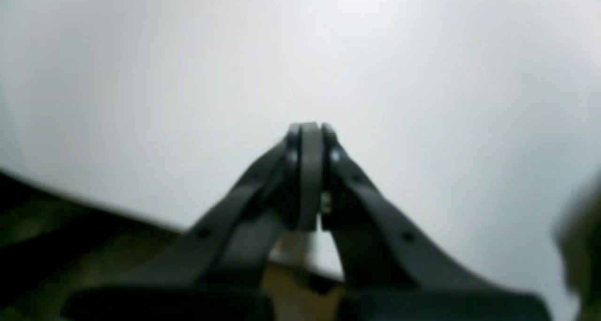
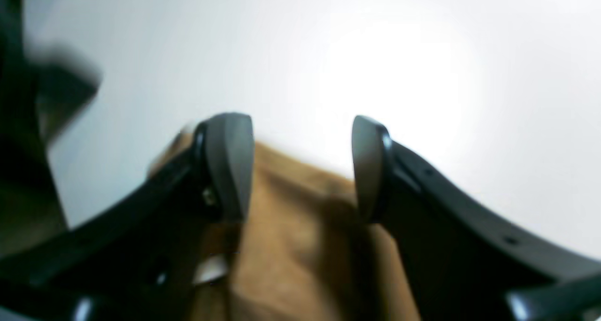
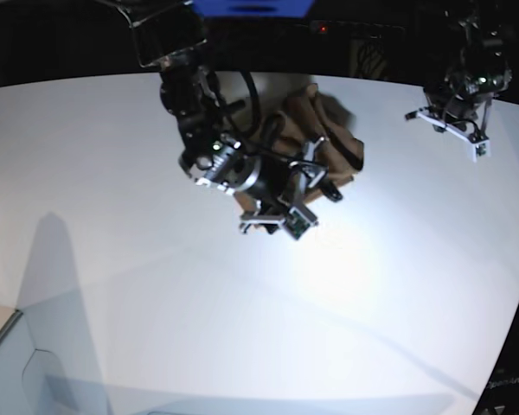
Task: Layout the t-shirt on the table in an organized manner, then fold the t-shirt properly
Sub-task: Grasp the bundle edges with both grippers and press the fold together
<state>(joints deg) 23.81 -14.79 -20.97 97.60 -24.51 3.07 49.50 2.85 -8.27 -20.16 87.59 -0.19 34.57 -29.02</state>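
The brown t-shirt (image 3: pixel 336 138) lies crumpled in a heap near the far edge of the white table (image 3: pixel 156 285). My right gripper (image 2: pixel 300 166) hangs just over the heap's edge, open, with brown cloth (image 2: pixel 291 236) showing below between its fingers and nothing gripped. In the base view this arm (image 3: pixel 233 169) reaches over the heap from the left. My left gripper (image 1: pixel 310 133) is shut with nothing in it, over bare table (image 1: pixel 422 77). Its arm (image 3: pixel 465 86) hangs at the far right, apart from the shirt.
The table's curved far edge (image 3: pixel 95 79) borders a dark background. In the left wrist view the table edge (image 1: pixel 94 203) runs along the lower left, with dark floor beyond it. A blurred dark shape (image 1: pixel 582 246) sits at that view's right edge.
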